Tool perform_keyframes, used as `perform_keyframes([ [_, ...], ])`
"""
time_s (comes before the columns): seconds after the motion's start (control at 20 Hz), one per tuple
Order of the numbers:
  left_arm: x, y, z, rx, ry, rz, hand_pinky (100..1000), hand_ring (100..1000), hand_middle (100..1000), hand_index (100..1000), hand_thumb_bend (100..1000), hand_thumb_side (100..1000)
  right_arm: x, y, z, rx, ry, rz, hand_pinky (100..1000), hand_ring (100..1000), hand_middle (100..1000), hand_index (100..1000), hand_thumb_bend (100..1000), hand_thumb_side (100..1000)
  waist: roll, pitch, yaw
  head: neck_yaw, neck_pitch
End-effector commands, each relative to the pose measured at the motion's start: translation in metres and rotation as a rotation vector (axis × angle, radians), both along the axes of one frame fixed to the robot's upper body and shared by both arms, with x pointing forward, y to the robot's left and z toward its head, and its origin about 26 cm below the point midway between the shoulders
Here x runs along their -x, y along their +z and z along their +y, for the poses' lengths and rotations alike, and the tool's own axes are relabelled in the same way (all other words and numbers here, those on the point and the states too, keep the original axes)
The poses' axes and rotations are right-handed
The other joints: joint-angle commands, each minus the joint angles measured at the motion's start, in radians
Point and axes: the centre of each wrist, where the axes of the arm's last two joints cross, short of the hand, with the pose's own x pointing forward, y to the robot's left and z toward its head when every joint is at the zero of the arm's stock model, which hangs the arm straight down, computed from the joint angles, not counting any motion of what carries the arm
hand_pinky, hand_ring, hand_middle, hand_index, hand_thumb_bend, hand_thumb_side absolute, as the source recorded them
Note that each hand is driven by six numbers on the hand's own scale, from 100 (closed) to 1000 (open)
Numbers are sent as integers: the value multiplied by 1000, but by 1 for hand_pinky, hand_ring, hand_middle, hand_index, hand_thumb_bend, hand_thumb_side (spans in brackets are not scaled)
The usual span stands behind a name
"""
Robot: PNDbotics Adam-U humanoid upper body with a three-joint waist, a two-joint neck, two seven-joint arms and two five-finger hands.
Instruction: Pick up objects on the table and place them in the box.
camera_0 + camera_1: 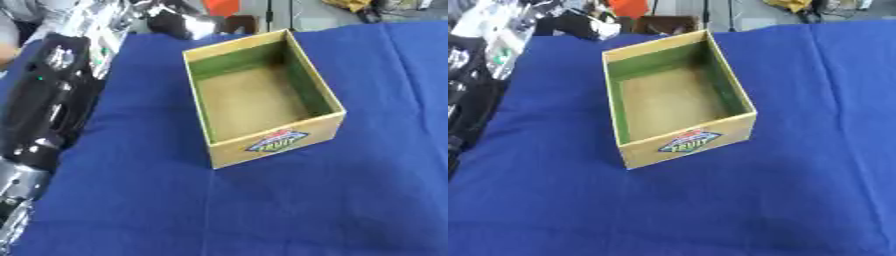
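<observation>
An open wooden box (325, 135) with green inner walls and a fruit label on its front stands on the blue cloth, a little above the middle. Its brown floor shows nothing lying on it. My left arm (44, 105), black with silver joints, runs up the left side of the view. Its hand (179, 22) is at the far edge of the table, beyond the box's back left corner and apart from it. What that hand touches is blurred. No loose object shows on the cloth. My right hand does not show in either view.
The blue cloth (798, 190) covers the table all round the box. There is an orange shape (222, 6) at my left hand, and past the far edge a brown shape (667, 22) and other clutter on the floor.
</observation>
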Motion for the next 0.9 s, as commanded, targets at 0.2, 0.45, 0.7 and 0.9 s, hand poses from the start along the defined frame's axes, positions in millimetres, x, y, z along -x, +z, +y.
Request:
perform_keyframes([
  [0.2,-11,-5,-7,-94,-38,-28,330,596,508,481,100,802,1,12,3,16,35,-27,795,728,565,715,100,810,5,-13,-10,15,-13],
  [0.45,-13,-14,-13,-165,-44,-45,343,607,511,490,100,817,0,12,4,11,37,-19,796,727,564,715,100,811,9,-14,-19,16,-12],
  [0.7,-19,-24,-21,-202,-34,-48,369,615,516,494,100,829,-1,14,8,4,60,-25,795,727,564,715,100,809,8,-12,-46,36,-18],
  [0.9,-24,-35,-22,-236,-11,-35,421,650,546,558,108,852,-2,16,9,-1,69,-27,796,727,564,715,100,808,9,-13,-54,41,-19],
])
